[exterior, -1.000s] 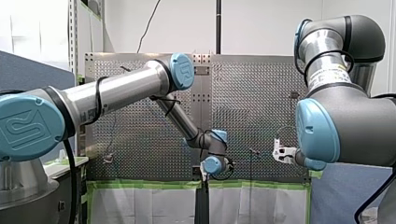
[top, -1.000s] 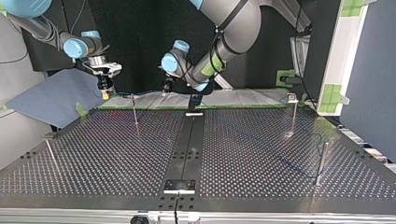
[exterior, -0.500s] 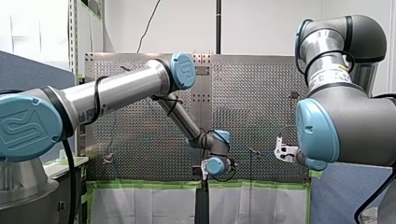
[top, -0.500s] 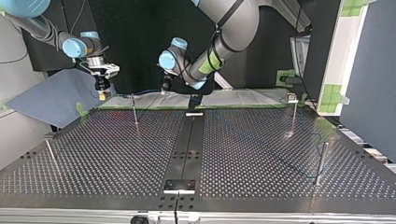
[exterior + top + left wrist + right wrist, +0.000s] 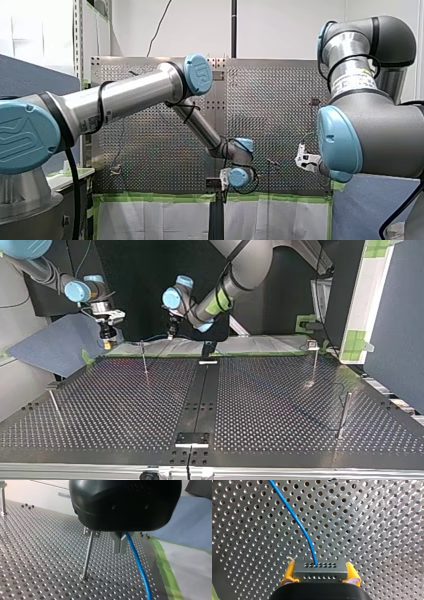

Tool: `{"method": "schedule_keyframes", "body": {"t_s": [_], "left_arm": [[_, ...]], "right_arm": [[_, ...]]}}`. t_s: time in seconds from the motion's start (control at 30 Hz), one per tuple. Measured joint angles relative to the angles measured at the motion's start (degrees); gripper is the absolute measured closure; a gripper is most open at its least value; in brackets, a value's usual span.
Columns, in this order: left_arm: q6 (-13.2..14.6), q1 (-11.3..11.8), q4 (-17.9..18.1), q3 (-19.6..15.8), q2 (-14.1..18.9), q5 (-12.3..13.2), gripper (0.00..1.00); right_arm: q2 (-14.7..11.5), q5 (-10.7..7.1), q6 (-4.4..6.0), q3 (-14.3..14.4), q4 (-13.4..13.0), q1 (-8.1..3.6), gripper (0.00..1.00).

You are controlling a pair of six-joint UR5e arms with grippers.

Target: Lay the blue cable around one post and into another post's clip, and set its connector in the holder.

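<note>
As my right fingers (image 5: 290, 573) pinch the connector (image 5: 320, 572), blue cable (image 5: 294, 517) ahead

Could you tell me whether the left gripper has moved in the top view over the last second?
Yes. The left gripper has shifted toward the top view's left, away from the black centre strip and closer to the thin post.

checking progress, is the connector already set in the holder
No, the connector sits clamped between my right gripper's yellow pads, in front of the perforated panel.
</note>
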Motion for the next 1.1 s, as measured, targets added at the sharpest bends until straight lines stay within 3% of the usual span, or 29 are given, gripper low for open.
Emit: {"method": "schedule_keyframes", "body": {"t_s": [0.3, 0.7, 1.1], "left_arm": [[0.09, -0.93, 0.01, 0.50, 0.00, -1.23, 1.00], [0.14, -1.07, 0.01, 0.60, 0.00, -1.24, 1.00], [-0.07, -1.09, 0.04, 0.77, -0.05, -0.46, 1.00]], "right_arm": [[0.12, -1.19, 2.60, -0.44, 0.13, -1.41, 1.00], [0.56, -2.21, 4.92, -1.20, 0.87, -2.91, 1.00], [3.61, -3.25, 4.22, -2.56, 1.54, -3.07, 1.00]]}}
